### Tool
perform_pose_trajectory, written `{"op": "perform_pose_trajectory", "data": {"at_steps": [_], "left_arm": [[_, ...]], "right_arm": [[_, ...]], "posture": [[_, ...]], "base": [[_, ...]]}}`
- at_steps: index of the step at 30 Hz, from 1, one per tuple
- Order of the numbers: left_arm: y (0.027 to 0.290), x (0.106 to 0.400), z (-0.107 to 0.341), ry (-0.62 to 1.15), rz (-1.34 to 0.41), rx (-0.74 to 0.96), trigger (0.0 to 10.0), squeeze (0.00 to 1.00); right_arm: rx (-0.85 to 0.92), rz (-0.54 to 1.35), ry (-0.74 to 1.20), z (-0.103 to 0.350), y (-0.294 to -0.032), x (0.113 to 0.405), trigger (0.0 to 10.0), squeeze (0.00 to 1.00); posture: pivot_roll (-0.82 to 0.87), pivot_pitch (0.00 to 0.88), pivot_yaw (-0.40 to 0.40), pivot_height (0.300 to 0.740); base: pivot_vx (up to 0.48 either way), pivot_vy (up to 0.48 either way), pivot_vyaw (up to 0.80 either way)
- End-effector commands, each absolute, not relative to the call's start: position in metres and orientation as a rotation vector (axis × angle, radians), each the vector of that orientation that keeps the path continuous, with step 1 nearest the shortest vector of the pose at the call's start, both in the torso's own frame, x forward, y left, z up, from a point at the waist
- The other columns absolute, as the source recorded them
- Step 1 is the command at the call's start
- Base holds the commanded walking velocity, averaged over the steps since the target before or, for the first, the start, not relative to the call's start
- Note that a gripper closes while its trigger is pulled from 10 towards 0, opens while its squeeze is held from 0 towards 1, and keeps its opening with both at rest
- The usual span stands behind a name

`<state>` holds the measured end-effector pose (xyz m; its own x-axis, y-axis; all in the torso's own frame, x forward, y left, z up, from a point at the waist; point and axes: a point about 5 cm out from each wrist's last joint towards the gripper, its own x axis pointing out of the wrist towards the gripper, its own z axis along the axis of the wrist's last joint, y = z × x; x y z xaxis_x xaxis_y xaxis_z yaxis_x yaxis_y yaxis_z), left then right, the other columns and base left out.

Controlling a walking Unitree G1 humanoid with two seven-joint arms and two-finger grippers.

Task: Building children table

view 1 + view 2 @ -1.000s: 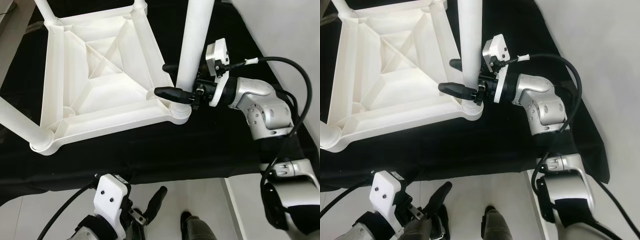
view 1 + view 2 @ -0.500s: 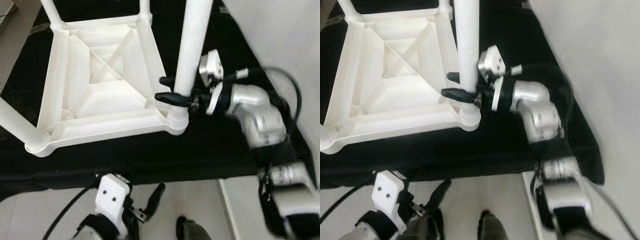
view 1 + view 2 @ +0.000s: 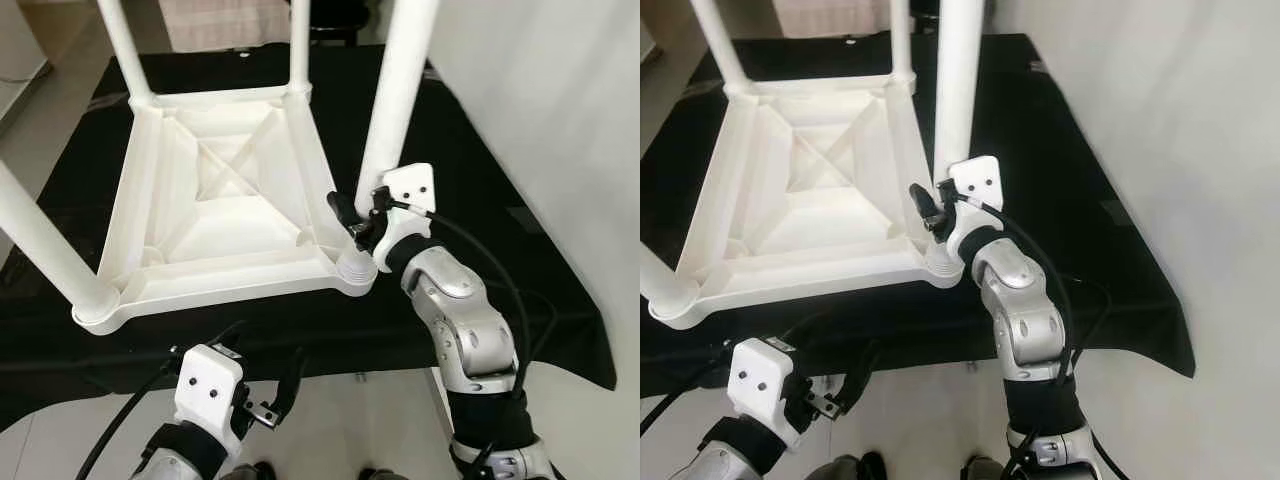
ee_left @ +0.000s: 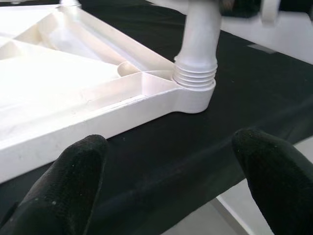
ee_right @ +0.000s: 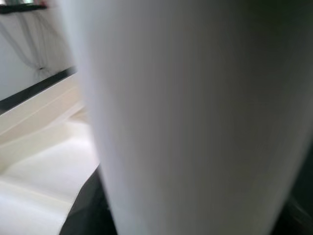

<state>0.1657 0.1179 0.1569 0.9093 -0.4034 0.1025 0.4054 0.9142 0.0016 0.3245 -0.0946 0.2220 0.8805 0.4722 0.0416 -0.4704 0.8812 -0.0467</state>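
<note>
Both head views looked steeply down on the upturned white table (image 3: 225, 215) over a black cloth (image 3: 480, 290). The left wrist camera sat low, facing a screwed-in leg (image 4: 198, 54) at the near corner – also seen from above. The right wrist camera pressed close against that leg.

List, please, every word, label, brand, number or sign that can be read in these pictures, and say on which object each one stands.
None: no readable text stands anywhere in these views.
The upturned white table top and its legs are plain plastic.
The black cloth carries no print.
The white camera housing by the right gripper and that by the left gripper show small holes, no letters.
</note>
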Motion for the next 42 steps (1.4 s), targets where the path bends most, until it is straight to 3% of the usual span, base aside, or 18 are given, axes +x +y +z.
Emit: {"op": "perform_pose_trajectory", "data": {"at_steps": [1,4,5,7,8,13,20,21,33,38,40,41,42], "left_arm": [[0.12,0.166,0.151,-0.08,-0.41,-0.028,10.0,0.0],[0.119,0.167,0.151,-0.085,-0.414,-0.034,10.0,0.0],[0.118,0.167,0.15,-0.087,-0.415,-0.036,10.0,0.0],[0.118,0.168,0.15,-0.088,-0.415,-0.037,10.0,0.0],[0.118,0.168,0.15,-0.089,-0.417,-0.038,10.0,0.0],[0.116,0.17,0.149,-0.097,-0.421,-0.051,10.0,0.0],[0.114,0.171,0.148,-0.098,-0.422,-0.054,10.0,0.0],[0.114,0.171,0.147,-0.098,-0.422,-0.054,10.0,0.0],[0.113,0.172,0.148,-0.104,-0.422,-0.065,10.0,0.0],[0.114,0.172,0.148,-0.107,-0.424,-0.067,10.0,0.0],[0.116,0.172,0.149,-0.109,-0.42,-0.065,10.0,0.0],[0.116,0.172,0.149,-0.111,-0.419,-0.066,10.0,0.0],[0.116,0.172,0.149,-0.111,-0.419,-0.066,10.0,0.0]], "right_arm": [[-0.001,0.589,0.024,0.209,-0.09,0.326,10.0,1.0],[0.087,0.828,-0.093,0.239,-0.086,0.323,10.0,1.0],[0.079,0.939,-0.129,0.249,-0.088,0.321,10.0,0.9],[0.065,1.011,-0.149,0.254,-0.09,0.319,10.0,0.9],[0.003,1.063,-0.177,0.259,-0.094,0.32,10.0,0.0],[-0.168,1.309,-0.193,0.265,-0.1,0.325,10.0,0.0],[-0.162,1.369,-0.185,0.274,-0.096,0.342,10.0,0.0],[-0.157,1.398,-0.183,0.276,-0.095,0.344,0.2,0.0],[-0.183,1.414,-0.139,0.261,-0.101,0.346,0.0,0.0],[-0.166,1.203,-0.099,0.248,-0.108,0.347,0.0,0.0],[-0.147,0.769,-0.08,0.228,-0.106,0.347,0.0,0.0],[-0.033,0.584,-0.009,0.209,-0.104,0.336,0.0,0.0],[-0.033,0.584,-0.009,0.209,-0.104,0.336,0.0,0.0]], "posture": [[-0.08,0.216,-0.024,0.74],[-0.07,0.211,-0.022,0.74],[-0.07,0.21,-0.024,0.74],[-0.07,0.21,-0.024,0.74],[-0.06,0.205,-0.028,0.74],[-0.05,0.195,-0.035,0.74],[-0.04,0.189,-0.041,0.74],[-0.05,0.185,-0.045,0.74],[-0.08,0.194,-0.033,0.74],[-0.09,0.202,-0.036,0.74],[-0.09,0.208,-0.039,0.74],[-0.1,0.208,-0.035,0.74],[-0.1,0.208,-0.035,0.74]], "base": [[0.0,0.0,0.0],[0.0,0.0,0.0],[0.0,0.0,0.0],[0.0,0.0,0.0],[0.0,0.0,0.0],[0.0,0.0,0.0],[0.0,0.0,0.0],[0.0,0.0,0.0],[0.0,0.0,0.0],[0.0,0.0,0.0],[0.0,0.0,0.0],[0.0,0.0,0.0],[0.0,0.0,0.0]]}}
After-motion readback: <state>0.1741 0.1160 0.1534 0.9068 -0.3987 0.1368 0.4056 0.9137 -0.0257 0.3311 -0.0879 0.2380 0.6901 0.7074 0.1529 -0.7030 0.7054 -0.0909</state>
